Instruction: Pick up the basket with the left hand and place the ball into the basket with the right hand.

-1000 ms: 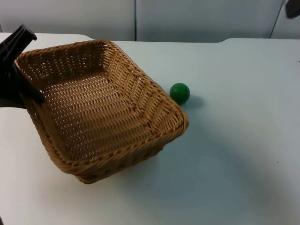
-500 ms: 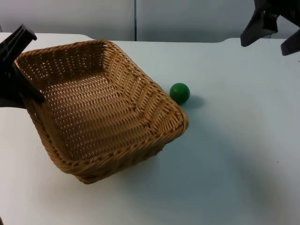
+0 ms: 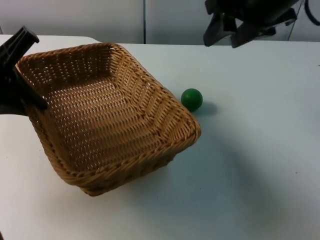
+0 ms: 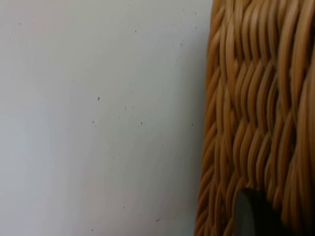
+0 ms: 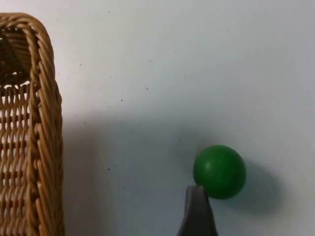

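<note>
One green ball (image 3: 191, 99) sits on the white counter (image 3: 260, 150) just beside the basket (image 3: 107, 117), which our left tool (image 3: 17, 82) has clamped by the rim, tilted. Our right tool (image 3: 235, 31) hangs open above, empty. We'd drop straight down to straddle the ball, staying off the basket corner.

Green ball (image 5: 219, 171) beside basket (image 5: 34, 147)

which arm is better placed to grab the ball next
The right. The right gripper hangs open above the table beyond the green ball, and its wrist view looks onto the ball. The left gripper is shut on the basket rim at its left side.
</note>
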### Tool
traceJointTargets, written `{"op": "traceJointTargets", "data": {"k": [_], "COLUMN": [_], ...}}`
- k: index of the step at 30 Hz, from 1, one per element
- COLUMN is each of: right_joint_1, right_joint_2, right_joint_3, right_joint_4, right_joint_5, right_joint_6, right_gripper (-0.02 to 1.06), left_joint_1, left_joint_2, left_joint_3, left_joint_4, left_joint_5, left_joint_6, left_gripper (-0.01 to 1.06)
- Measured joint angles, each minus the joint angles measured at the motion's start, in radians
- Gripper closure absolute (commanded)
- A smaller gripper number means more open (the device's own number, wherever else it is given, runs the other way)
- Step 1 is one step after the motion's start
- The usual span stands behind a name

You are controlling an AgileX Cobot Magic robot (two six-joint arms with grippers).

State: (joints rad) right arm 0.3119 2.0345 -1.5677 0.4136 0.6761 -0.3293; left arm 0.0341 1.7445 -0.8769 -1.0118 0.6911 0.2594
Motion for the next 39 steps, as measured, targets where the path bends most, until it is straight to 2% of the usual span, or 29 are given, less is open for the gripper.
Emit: {"op": "traceJointTargets", "data": {"k": [7,11,18,28,39], "right_joint_1": [0.035,0.051,0.053,0.068,0.105], "right_joint_2": [0.102,0.16,0.168,0.202,0.204], "right_joint_3": [-0.033,-0.033,-0.033,-0.033,-0.033], "right_joint_4": [-0.012,-0.072,-0.118,-0.127,-0.162], "right_joint_5": [-0.005,-0.009,-0.033,-0.057,-0.139], "right_joint_6": [0.0,0.0,-0.006,-0.035,-0.06], "right_gripper": [0.46,0.46,0.46,0.46,0.46], "left_joint_1": [0.0,0.0,0.0,0.0,0.0], "left_joint_2": [0.0,0.0,0.0,0.0,0.0], "left_joint_3": [0.0,0.0,0.0,0.0,0.0], "left_joint_4": [0.0,0.0,0.002,0.002,0.002], "left_joint_5": [0.0,0.0,0.0,-0.003,-0.014], "left_joint_6": [0.0,0.0,0.0,0.0,0.0], "left_gripper": [1.05,1.05,1.05,1.05,1.05]}}
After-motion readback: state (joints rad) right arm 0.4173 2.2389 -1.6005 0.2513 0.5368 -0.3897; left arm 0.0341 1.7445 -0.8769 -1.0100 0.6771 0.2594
